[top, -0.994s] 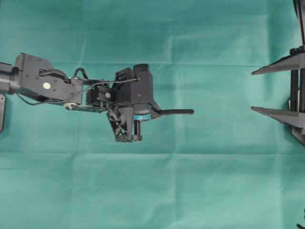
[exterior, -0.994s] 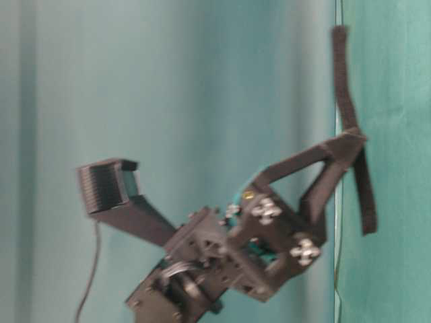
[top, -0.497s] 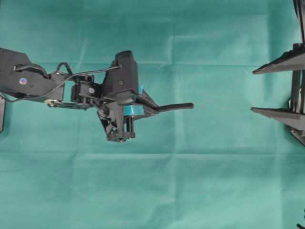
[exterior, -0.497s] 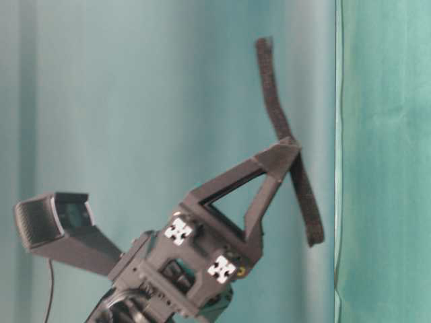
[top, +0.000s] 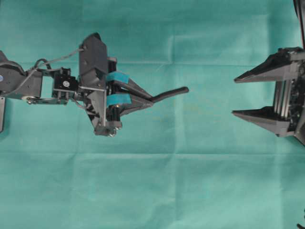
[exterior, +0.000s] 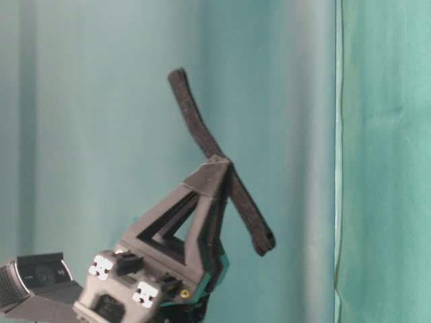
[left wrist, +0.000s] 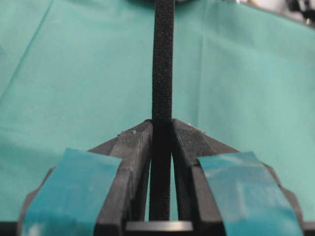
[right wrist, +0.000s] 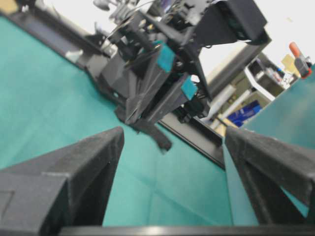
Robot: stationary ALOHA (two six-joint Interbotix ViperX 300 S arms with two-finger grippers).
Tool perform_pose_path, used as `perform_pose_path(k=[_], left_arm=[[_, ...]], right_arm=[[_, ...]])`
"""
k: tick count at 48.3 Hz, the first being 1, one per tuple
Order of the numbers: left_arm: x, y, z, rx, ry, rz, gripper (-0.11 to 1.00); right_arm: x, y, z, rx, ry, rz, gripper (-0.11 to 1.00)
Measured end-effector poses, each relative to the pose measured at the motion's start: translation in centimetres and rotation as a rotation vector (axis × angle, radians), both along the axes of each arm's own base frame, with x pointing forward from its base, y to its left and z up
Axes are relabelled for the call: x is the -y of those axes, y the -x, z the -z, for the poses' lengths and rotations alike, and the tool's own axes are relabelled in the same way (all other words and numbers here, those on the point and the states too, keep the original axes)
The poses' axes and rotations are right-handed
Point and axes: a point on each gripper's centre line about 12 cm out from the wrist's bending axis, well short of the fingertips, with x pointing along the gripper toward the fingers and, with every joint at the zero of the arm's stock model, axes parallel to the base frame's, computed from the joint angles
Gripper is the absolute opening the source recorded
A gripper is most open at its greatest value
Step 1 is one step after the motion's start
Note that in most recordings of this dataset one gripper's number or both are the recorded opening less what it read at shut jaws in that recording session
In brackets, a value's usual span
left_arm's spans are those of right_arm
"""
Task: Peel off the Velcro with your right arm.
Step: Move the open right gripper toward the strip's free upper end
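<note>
The Velcro (top: 171, 92) is a thin black strip sticking out to the right from my left gripper (top: 150, 99), which has teal pads and is shut on it. In the left wrist view the strip (left wrist: 163, 59) runs straight up between the closed fingertips of the left gripper (left wrist: 161, 125). From table level the Velcro (exterior: 195, 128) slants, with a free end above and below the grip. My right gripper (top: 233, 97) is open at the right, apart from the strip, with its plain black fingers pointing at it. Through the right gripper (right wrist: 173, 130) I see the strip's end (right wrist: 155, 133) ahead.
Green cloth (top: 157, 181) covers the table. A black frame (right wrist: 197, 137) runs along the table's far edge behind the left arm, with shelves and clutter beyond it. A dark bracket (top: 2, 112) sits at the left border.
The left arm has pulled back to the left and turned, so its teal pads show and the Velcro now slants. The right gripper has come further in from the right, still open.
</note>
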Motion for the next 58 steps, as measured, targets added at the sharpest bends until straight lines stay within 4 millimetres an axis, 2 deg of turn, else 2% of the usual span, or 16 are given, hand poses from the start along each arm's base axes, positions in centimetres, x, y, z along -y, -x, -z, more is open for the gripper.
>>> perform_pose_path(k=[13, 24, 40, 58], left_arm=[[-0.1, 0.3, -0.9, 0.074, 0.03, -0.013, 0.1], [-0.1, 0.4, -0.8, 0.083, 0.088, -0.025, 0.1], [-0.1, 0.5, -0.6, 0.079, 0.094, -0.027, 0.1], [-0.1, 0.4, -0.7, 0.08, 0.093, -0.028, 0.1]], right_arm=[[0.0, -2.2, 0.5, -0.048, 0.084, 0.002, 0.74], [0.0, -3.8, 1.0, -0.083, 0.139, 0.0, 0.74], [1.2, -4.5, 1.5, -0.113, 0.145, 0.043, 0.74], [1.3, -5.4, 2.1, -0.122, 0.156, 0.038, 0.73]])
